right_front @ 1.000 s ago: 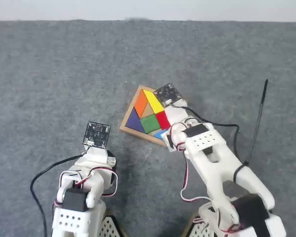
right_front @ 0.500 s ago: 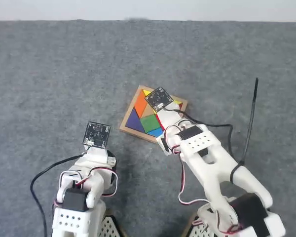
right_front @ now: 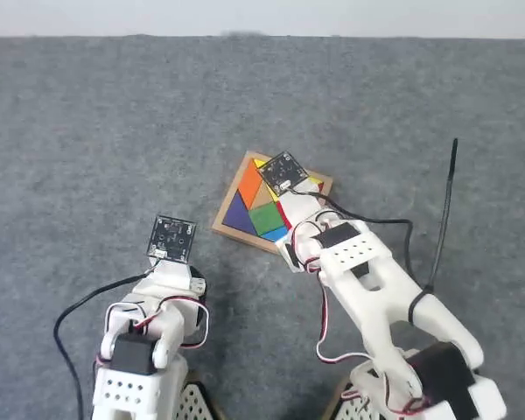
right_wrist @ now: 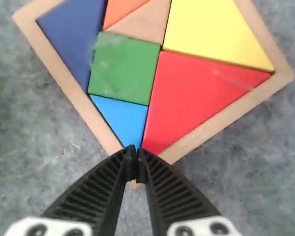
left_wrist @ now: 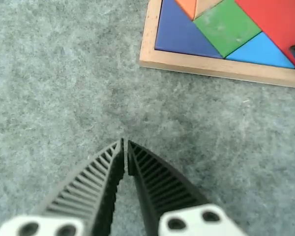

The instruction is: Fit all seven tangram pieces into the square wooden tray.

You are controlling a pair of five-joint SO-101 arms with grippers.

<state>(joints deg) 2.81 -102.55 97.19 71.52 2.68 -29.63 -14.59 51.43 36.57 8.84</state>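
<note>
**Operator:** Tray location?
**Technician:** The square wooden tray point(right_front: 232, 194) lies on the grey mat point(right_front: 87, 131), turned cornerwise. Seven coloured pieces fill it — yellow piece point(right_wrist: 211, 29), red piece point(right_wrist: 191, 98) and green piece point(right_wrist: 123, 66) among them.
**Operator:** Jaw condition?
**Technician:** Right gripper point(right_wrist: 136, 156): jaws closed, empty, tips over the tray's near corner. Left gripper point(left_wrist: 125, 147): jaws closed, empty — above bare mat, near the tray, not touching it.

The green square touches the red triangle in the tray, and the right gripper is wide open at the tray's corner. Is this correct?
Not open: the right wrist view shows the right gripper shut at the corner of the tray. The green square does touch the red triangle.
</note>
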